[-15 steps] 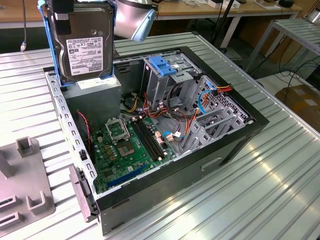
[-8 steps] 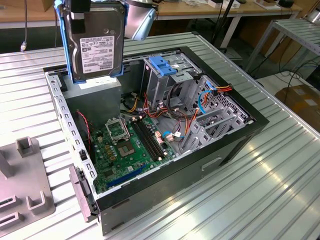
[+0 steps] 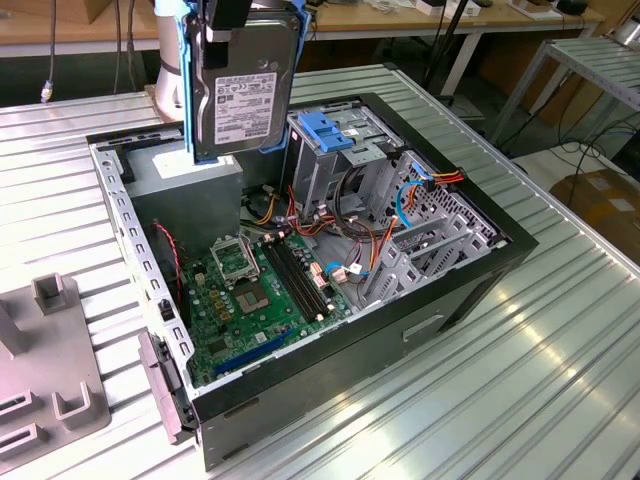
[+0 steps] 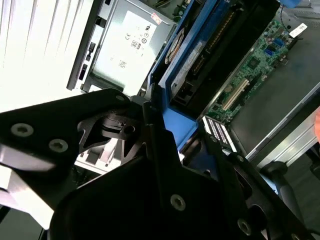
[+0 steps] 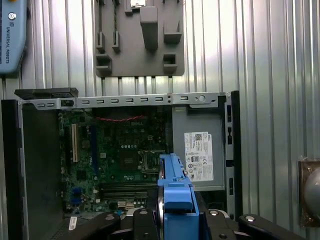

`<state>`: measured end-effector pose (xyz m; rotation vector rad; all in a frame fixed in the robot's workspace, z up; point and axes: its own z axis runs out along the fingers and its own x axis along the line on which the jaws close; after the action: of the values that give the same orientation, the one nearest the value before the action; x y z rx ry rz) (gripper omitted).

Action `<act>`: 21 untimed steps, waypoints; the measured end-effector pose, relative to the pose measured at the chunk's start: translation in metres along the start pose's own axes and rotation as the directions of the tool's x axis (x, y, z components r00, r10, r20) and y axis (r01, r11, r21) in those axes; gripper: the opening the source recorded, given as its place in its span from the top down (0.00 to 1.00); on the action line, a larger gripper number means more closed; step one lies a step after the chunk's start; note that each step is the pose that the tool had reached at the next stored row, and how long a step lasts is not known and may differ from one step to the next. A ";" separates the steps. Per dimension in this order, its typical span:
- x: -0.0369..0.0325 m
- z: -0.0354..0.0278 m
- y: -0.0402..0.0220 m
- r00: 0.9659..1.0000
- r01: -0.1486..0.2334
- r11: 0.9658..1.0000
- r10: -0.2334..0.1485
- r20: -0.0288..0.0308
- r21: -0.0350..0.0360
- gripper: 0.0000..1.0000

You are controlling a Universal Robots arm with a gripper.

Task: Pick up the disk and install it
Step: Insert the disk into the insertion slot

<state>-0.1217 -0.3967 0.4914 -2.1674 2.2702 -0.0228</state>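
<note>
Disk (image 3: 245, 95) hung upright in my pincer (image 3: 228, 15), squeezed on its top end. Long side ran up-down, just over grey box (image 3: 200, 195). Metal cage (image 3: 335, 170) sat lower, toward exterior view's right of disk.

Table (image 3: 540, 370): ribbed silver metal slats, glare in patches. Open black case (image 3: 330, 375) lies on its side on the slats, open face up. Grey plate (image 3: 45, 385) with raised blocks lies flat near the case, at the exterior view's left of it, with a strip of bare slats between them. Arm base (image 3: 165, 60) stands on the table behind the case. In the first wrist view, a blue-grey device (image 5: 10, 35) rests on the slats beyond the case's rim (image 5: 125, 100), beside the plate (image 5: 137, 55) and apart from it.
</note>
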 end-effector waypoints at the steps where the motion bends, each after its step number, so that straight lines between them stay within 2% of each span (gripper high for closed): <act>1: 0.0000 0.0000 -0.0003 1.000 0.000 1.000 0.000 0.000 0.000 0.63; 8: 0.0000 0.0000 -0.0016 1.000 0.000 1.000 0.000 0.000 0.000 0.63; 14: 0.0029 0.0000 -0.0017 1.000 0.000 1.000 0.000 0.000 0.000 0.63; 18: 0.0071 0.0001 -0.0018 1.000 0.000 1.000 0.000 0.000 0.000 0.63; 21: 0.0136 0.0001 -0.0021 1.000 0.000 1.000 0.000 0.000 0.000 0.63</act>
<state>-0.1202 -0.4104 0.4914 -2.1673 2.2703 -0.0228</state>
